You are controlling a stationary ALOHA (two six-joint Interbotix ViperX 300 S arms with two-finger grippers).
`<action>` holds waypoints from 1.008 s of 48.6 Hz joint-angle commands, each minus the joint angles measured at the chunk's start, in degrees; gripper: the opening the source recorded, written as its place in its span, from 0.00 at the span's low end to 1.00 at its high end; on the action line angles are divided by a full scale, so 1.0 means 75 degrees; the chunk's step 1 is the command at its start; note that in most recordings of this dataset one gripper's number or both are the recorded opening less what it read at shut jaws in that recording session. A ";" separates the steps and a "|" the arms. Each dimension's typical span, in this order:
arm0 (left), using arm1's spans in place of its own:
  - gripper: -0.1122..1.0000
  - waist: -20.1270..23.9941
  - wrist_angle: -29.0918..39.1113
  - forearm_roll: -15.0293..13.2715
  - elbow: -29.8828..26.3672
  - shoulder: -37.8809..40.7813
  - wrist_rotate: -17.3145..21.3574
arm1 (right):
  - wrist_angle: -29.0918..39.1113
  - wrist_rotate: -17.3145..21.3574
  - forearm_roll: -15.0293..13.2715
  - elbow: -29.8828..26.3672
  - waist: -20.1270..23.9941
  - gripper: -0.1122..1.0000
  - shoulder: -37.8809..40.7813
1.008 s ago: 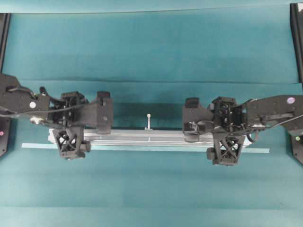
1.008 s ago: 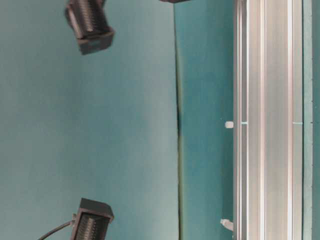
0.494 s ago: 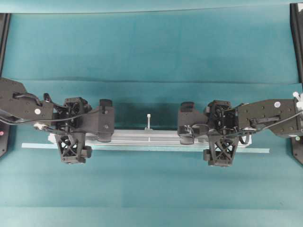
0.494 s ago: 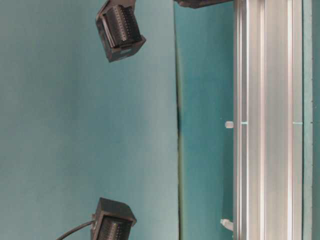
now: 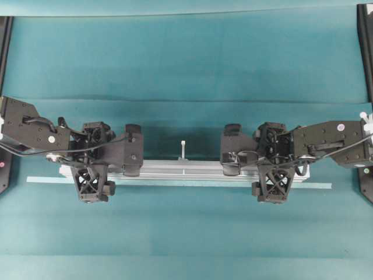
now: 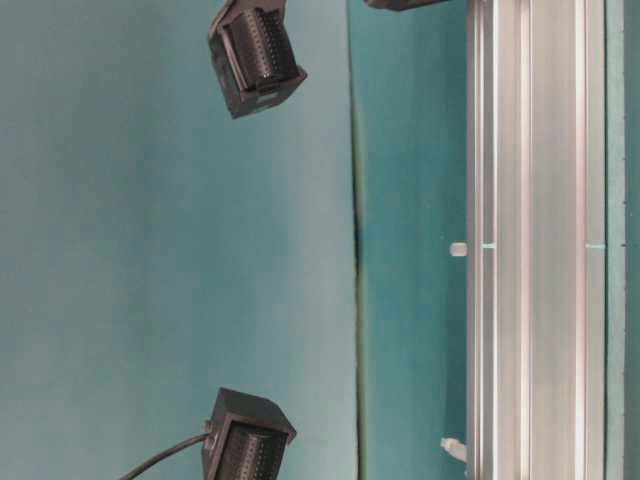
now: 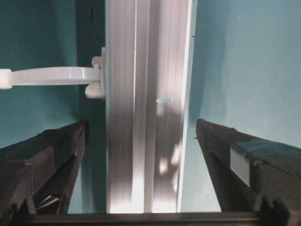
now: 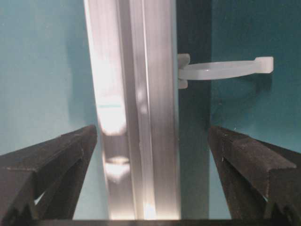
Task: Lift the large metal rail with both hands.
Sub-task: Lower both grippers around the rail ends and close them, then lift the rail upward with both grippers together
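Both wide open, the left tool [image 7: 141, 150] and right tool [image 8: 150, 155] each straddle the large metal rail [image 5: 180, 170], fingers clear of its flanks in the wrist views. The rail lies across the lower middle of the overhead frame on the teal desk [image 5: 186, 58]. Looks rigid, fairly heavy, smooth and slippery along its grooved silver faces, so squeeze across the width near both ends, evenly. White stub [image 5: 183, 149] juts from the far side; pale tape strip [image 5: 323, 185] runs alongside.
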 commanded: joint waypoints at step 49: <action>0.43 0.0094 0.0480 0.0012 -0.0270 -0.0258 -0.0129 | 0.0457 0.0047 0.0105 -0.0316 -0.0047 0.48 -0.0187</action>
